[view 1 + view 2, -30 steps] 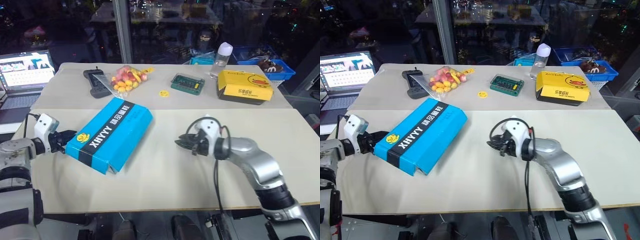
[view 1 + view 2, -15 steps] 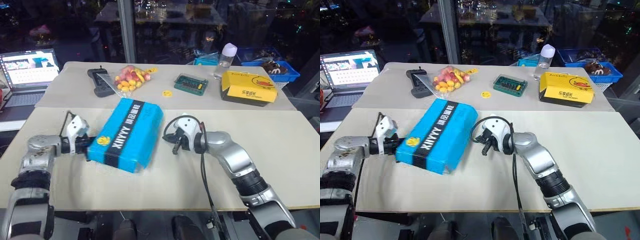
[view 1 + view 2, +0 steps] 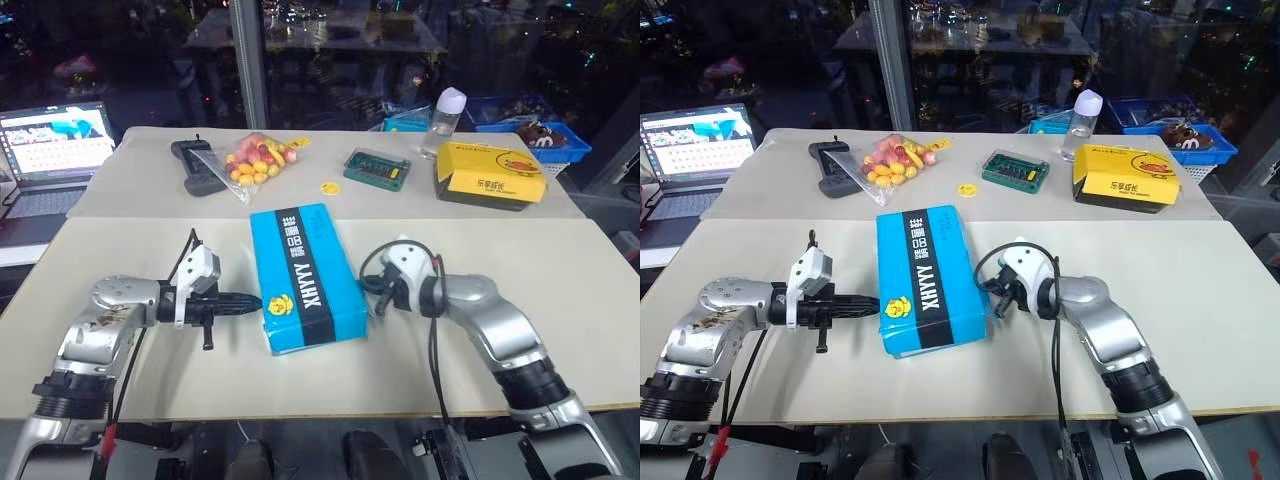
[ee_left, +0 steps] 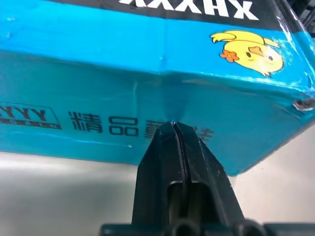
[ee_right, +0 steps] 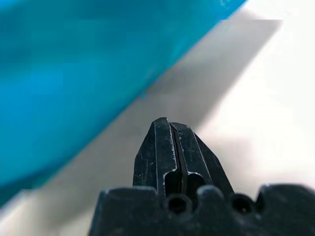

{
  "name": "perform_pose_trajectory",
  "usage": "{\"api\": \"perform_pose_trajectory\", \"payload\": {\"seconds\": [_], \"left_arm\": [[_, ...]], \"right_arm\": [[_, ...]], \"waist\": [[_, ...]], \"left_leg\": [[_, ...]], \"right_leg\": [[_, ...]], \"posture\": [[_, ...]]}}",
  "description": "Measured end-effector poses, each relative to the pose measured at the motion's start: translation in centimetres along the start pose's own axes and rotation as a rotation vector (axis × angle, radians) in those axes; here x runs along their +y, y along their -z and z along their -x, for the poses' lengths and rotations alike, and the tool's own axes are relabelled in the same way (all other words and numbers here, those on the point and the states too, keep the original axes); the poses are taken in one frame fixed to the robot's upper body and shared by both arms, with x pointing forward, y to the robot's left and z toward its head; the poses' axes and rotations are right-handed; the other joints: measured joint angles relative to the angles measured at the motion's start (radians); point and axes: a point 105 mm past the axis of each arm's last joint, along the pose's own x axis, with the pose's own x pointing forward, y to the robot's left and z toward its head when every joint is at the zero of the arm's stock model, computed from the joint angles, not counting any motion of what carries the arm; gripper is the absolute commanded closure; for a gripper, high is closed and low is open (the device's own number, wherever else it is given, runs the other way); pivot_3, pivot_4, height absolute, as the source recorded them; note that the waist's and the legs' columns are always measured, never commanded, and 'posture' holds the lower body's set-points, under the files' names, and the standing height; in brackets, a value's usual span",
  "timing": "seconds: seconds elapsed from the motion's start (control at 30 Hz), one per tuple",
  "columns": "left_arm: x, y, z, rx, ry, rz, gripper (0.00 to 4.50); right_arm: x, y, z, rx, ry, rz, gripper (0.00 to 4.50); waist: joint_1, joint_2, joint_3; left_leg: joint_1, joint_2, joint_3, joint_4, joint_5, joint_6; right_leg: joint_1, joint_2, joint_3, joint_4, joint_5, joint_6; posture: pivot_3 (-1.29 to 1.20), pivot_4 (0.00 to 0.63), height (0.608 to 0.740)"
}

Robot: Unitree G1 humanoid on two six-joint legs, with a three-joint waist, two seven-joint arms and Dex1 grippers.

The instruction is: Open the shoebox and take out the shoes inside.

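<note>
Against the left long side of the closed bright blue rectangular cardboard shoebox (image 3: 302,277) presses the left gripper (image 4: 173,126), fingers together; the right gripper (image 5: 169,123), likewise pinched, flanks its opposite side, probably squaring it for opening.

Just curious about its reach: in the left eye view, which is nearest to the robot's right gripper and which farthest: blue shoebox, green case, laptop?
From the right gripper:
1. Shoebox, right beside it.
2. Green case, beyond it.
3. Laptop, far left corner.
</note>
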Motion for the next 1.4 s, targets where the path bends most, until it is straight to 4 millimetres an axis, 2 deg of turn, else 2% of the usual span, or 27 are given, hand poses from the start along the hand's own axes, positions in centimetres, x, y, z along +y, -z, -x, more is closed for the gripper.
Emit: {"api": "perform_pose_trajectory", "payload": {"seconds": [0.1,0.27,0.33,0.37,0.43,0.5,0.57,0.6,0.67,0.87,1.23,1.4], "left_arm": [[0.4,0.4,0.4,0.003,-0.044,-0.008,4.48],[0.4,3.7,2.9,-0.004,-0.236,0.108,4.48],[0.1,3.9,3.4,-0.117,-0.388,0.178,4.48],[-0.6,4.2,3.3,-0.164,-0.454,0.221,4.48],[-3.9,6.0,2.8,-0.143,-0.482,0.297,4.48],[-7.0,6.9,2.4,-0.121,-0.472,0.352,4.48],[-8.5,6.1,2.2,-0.128,-0.466,0.348,4.48],[-8.7,5.5,2.3,-0.139,-0.471,0.334,4.48],[-8.8,4.7,2.6,-0.155,-0.491,0.312,4.48],[-9.7,4.7,3.6,-0.141,-0.549,0.337,4.48],[-13.1,3.9,4.5,-0.152,-0.508,0.273,4.48],[-13.3,3.2,5.4,-0.15,-0.497,0.223,4.48]], "right_arm": [[0.6,0.4,0.4,0.012,-0.037,-0.002,4.5],[1.0,0.5,0.6,0.024,-0.082,0.007,4.5],[0.9,0.7,0.4,0.028,-0.1,0.01,4.5],[0.8,0.8,0.3,0.03,-0.106,0.011,4.5],[0.5,0.7,0.2,0.032,-0.112,0.019,4.5],[0.0,0.9,0.3,0.035,-0.112,0.021,4.5],[-0.2,0.8,0.2,0.033,-0.121,0.024,4.5],[-0.2,0.4,0.0,0.023,-0.129,0.034,4.5],[-0.2,-0.2,-0.1,0.006,-0.146,0.053,4.5],[0.2,-0.6,-0.1,0.002,-0.209,0.063,4.5],[1.6,-3.4,-1.1,-0.053,-0.335,0.133,4.5],[1.5,-4.7,-1.6,-0.085,-0.346,0.156,4.5]], "waist": [[-0.007,0.0,0.0],[-0.016,0.0,0.0],[-0.013,0.0,0.0],[-0.012,0.0,0.0],[-0.016,-0.001,0.0],[-0.014,-0.001,0.001],[0.001,-0.001,0.001],[0.004,-0.001,0.001],[0.003,-0.001,0.001],[-0.018,-0.001,0.002],[-0.036,-0.002,0.002],[-0.037,-0.002,0.002]], "left_leg": [[0.001,0.0,0.0,0.0,0.0,0.0],[0.001,0.001,0.0,0.0,0.0,0.0],[0.0,0.0,0.001,0.0,0.0,0.0],[0.0,0.0,0.001,0.001,0.0,0.0],[0.0,0.0,0.001,0.001,-0.001,0.0],[0.0,0.0,0.001,0.0,-0.001,0.001],[0.001,0.0,0.0,0.001,-0.001,0.001],[0.001,0.0,0.0,0.001,-0.001,0.001],[0.003,-0.001,0.0,0.001,0.001,0.003],[0.007,-0.005,0.0,0.002,0.002,0.004],[0.003,-0.005,0.0,-0.001,0.001,0.004],[0.002,-0.005,0.0,-0.001,0.001,0.004]], "right_leg": [[0.0,0.0,0.001,0.0,0.0,0.0],[0.0,0.001,0.0,0.0,0.0,0.0],[0.001,-0.001,0.001,-0.001,0.001,0.001],[0.001,-0.002,0.002,-0.001,0.001,0.001],[0.001,-0.001,0.002,-0.003,0.001,0.001],[0.0,-0.001,0.001,-0.002,0.0,0.001],[0.0,-0.001,0.0,0.0,0.0,-0.001],[0.0,-0.001,0.0,0.0,-0.002,-0.007],[0.001,-0.001,0.002,-0.001,0.0,-0.009],[0.003,-0.001,0.008,-0.004,0.0,-0.01],[-0.001,-0.001,0.009,-0.004,-0.001,-0.008],[-0.001,-0.001,0.009,-0.005,-0.001,-0.009]], "posture": [[0.0,0.15,0.726],[0.0,0.15,0.726],[0.0,0.15,0.726],[0.0,0.15,0.726],[0.0,0.15,0.726],[0.0,0.15,0.726],[0.0,0.15,0.726],[0.0,0.15,0.726],[0.0,0.15,0.726],[0.0,0.15,0.726],[0.0,0.15,0.726],[0.0,0.15,0.726]]}}
